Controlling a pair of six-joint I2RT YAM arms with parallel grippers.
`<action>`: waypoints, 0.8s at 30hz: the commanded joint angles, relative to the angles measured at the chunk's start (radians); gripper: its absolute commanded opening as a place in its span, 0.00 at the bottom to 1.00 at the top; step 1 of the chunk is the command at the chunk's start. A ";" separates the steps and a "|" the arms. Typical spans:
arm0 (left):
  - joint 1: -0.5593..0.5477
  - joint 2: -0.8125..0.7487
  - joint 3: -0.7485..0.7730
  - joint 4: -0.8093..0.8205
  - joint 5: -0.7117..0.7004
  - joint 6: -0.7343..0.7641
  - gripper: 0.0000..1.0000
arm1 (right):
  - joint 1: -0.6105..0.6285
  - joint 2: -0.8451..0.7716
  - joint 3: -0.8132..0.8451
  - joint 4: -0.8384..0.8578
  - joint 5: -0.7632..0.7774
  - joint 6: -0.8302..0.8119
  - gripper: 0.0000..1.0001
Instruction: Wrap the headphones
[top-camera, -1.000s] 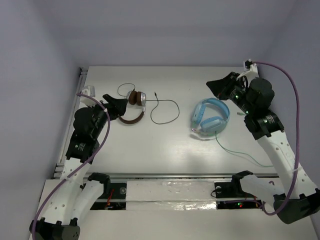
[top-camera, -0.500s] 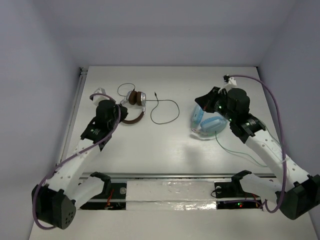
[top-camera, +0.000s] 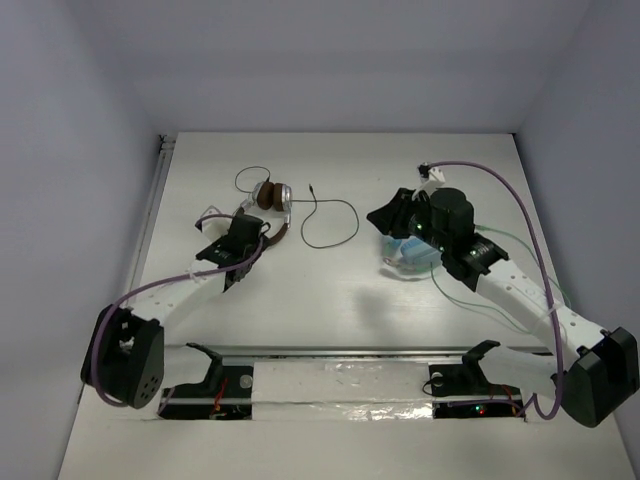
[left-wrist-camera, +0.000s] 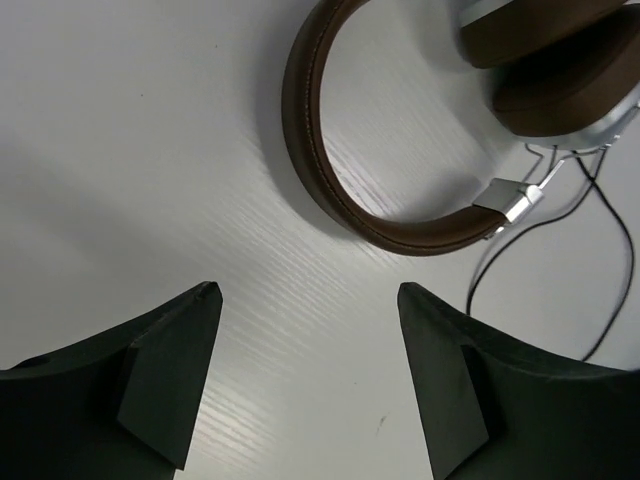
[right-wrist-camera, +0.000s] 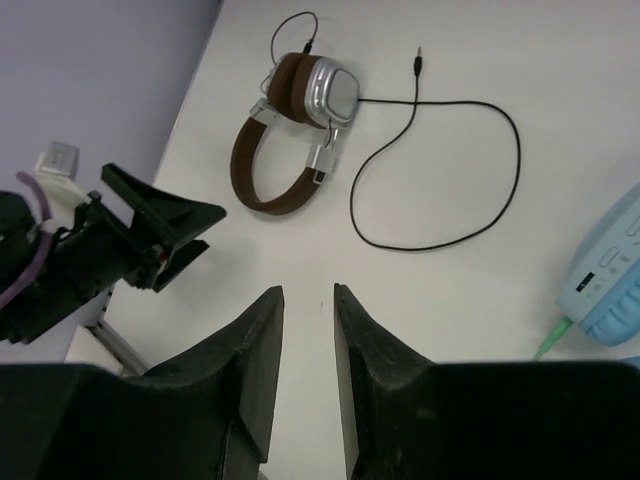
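– On the left half of the table (top-camera: 330, 300), what's in front of you?

– The headphones (top-camera: 272, 205), lying flat and folded, cups stacked toward the back. My left pincer (left-wrist-camera: 307, 292) hovers just short of the brown headband (left-wrist-camera: 297, 130), fingers spread wide, nothing between them. The band's curve sits dead ahead of the gap, near but not touching.

– And the other one?

– My right pincer (right-wrist-camera: 307, 295) is further off, over the middle of the table and looking across at them. Its fingers are only a slit apart and it holds nothing. The light blue headphones (right-wrist-camera: 610, 280) and their green cable (right-wrist-camera: 548, 345) sit beside it; those aren't mine to wrap.

– How will the brown pair handle?

– Light, I'd say, and they'll likely skid on this smooth top if I nudge them. The headband looks stiff and padded, so that's my best hold. The silver ear cups (right-wrist-camera: 335, 90) look slick, and their thin hinges seem delicate, so I'd leave those alone.

– The cable?

– The thin black cable (right-wrist-camera: 519, 165) is limp and sprawled in a loose loop to the right, ending at the plug (right-wrist-camera: 417, 58). It's a small, floppy target, so I'd pinch it close to the table, probably near the plug. One pincer should pin the band while the other winds.
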 joint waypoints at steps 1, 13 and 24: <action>-0.001 0.083 0.056 0.015 -0.066 -0.085 0.69 | 0.030 -0.002 -0.012 0.084 -0.045 -0.008 0.33; 0.017 0.342 0.213 0.008 -0.129 -0.135 0.62 | 0.050 0.050 -0.030 0.104 -0.076 -0.009 0.34; 0.054 0.405 0.199 -0.015 -0.155 -0.099 0.55 | 0.050 0.070 -0.027 0.097 -0.045 -0.017 0.34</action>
